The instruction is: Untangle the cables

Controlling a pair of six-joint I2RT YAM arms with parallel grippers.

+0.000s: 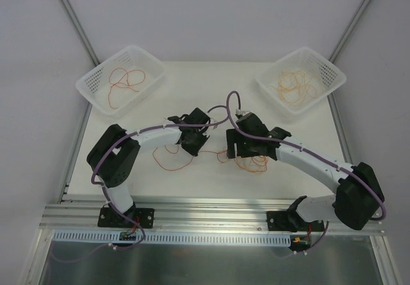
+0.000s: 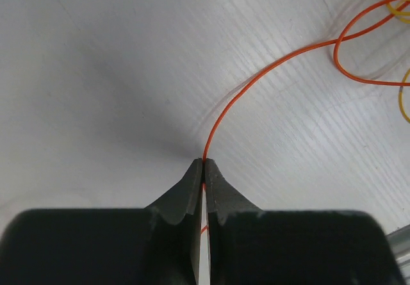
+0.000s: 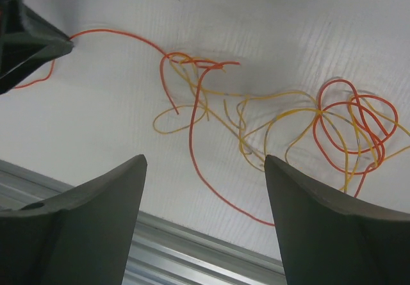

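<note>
White table [image 1: 211, 86], left claw [image 2: 203, 163] pinching red cable [image 2: 256, 75], clear only from wrist views, right claw [image 3: 205, 161] gaping, empty

- Top view looks steeply down from high behind the near edge, taking in the whole table [image 1: 211, 83]
- Left wrist view sits very close to the table, facing out past the left claw [image 2: 203, 163]
- Right wrist view looks from a little farther off past the right claw [image 3: 204, 163], and shares the red cable [image 3: 122, 34] and the left claw's tip with the left wrist view
</note>
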